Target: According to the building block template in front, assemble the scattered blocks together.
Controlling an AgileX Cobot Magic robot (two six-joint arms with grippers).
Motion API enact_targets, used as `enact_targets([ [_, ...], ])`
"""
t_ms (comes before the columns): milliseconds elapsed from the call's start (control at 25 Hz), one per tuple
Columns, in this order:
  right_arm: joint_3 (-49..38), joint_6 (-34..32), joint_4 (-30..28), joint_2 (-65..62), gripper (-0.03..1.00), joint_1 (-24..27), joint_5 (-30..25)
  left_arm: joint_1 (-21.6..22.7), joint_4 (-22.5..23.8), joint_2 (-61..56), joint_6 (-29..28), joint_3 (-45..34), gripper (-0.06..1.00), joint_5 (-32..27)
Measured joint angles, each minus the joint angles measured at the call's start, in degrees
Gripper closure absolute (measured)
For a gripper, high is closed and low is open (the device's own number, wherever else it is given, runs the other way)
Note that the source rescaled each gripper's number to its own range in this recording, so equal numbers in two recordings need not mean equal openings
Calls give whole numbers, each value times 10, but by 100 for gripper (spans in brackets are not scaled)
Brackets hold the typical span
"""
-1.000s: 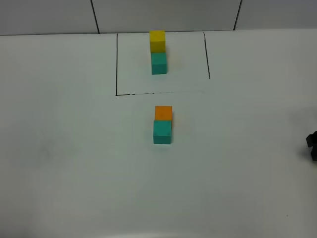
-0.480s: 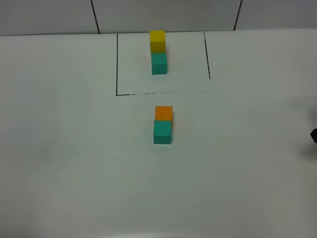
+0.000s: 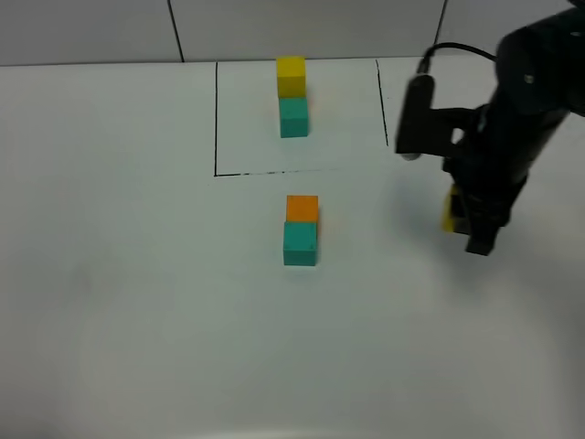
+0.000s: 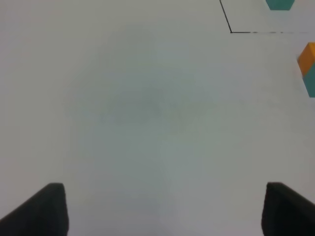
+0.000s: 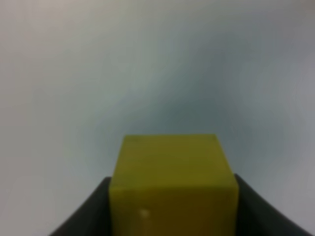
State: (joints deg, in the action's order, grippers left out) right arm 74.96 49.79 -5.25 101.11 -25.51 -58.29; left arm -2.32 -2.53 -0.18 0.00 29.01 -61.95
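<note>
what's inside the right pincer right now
A yellow block sits clamped in the right pincer, filling the gap between its dark fingers. From the high camera the arm covers most of it, leaving one yellow edge. Its underside is hidden.

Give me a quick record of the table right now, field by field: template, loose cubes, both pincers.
template: yellow and teal joined, inside the black outline, far side
orange cube: mid-table, touching the teal cube on its far side
yellow cube: in the right pincer, apart from that pair, to its right
right pincer: shut on the yellow cube
left pincer: open, empty, over bare table
</note>
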Motion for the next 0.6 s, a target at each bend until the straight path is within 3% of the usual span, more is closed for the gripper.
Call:
enact_targets([
  [280, 186, -26, -5, 121, 94, -79, -97, 0, 0, 0, 0, 0, 19, 0],
  [600, 356, -42, -1, 236, 94, -115, -111, 0, 0, 0, 0, 0, 19, 0],
])
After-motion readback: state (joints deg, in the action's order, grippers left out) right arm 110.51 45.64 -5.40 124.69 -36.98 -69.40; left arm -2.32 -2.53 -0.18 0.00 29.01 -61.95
